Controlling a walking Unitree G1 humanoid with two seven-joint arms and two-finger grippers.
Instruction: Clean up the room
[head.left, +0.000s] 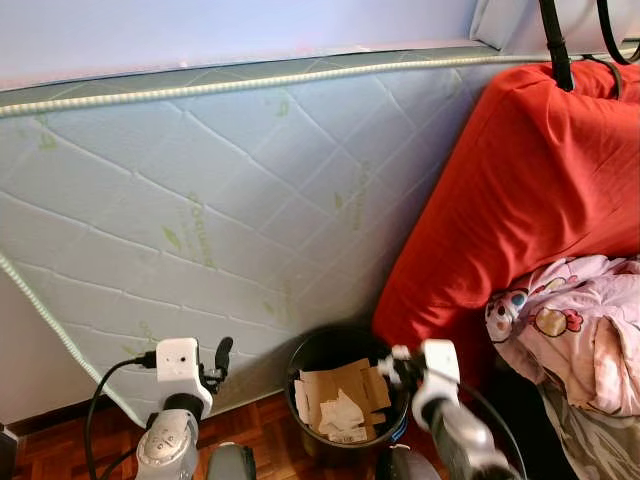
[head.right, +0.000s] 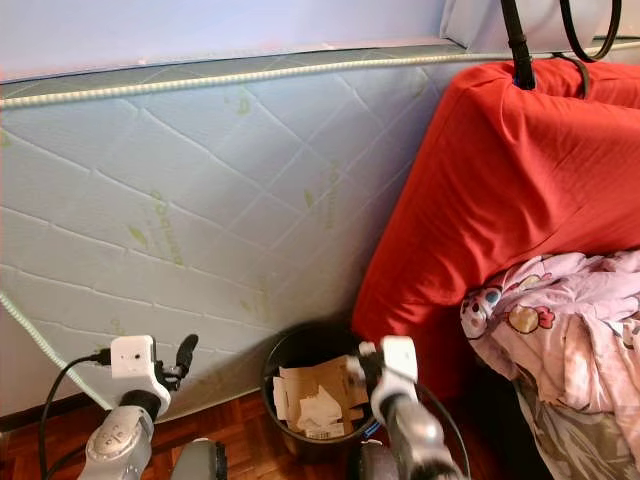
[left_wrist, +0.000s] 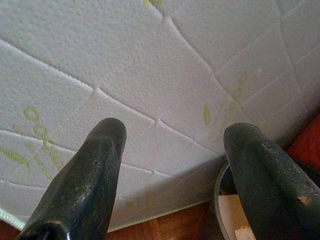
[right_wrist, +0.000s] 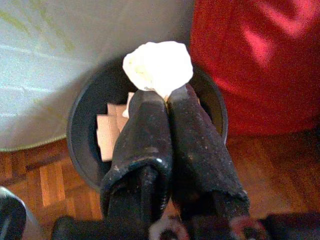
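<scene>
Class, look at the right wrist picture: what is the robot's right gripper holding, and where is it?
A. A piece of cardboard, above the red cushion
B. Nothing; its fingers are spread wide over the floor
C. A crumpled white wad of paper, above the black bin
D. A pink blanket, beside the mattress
C: the right gripper is shut on the crumpled white paper, poised over the black bin that already holds cardboard pieces.

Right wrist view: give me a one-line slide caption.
Right gripper pinching a crumpled white paper wad above the black bin of cardboard scraps.
</scene>
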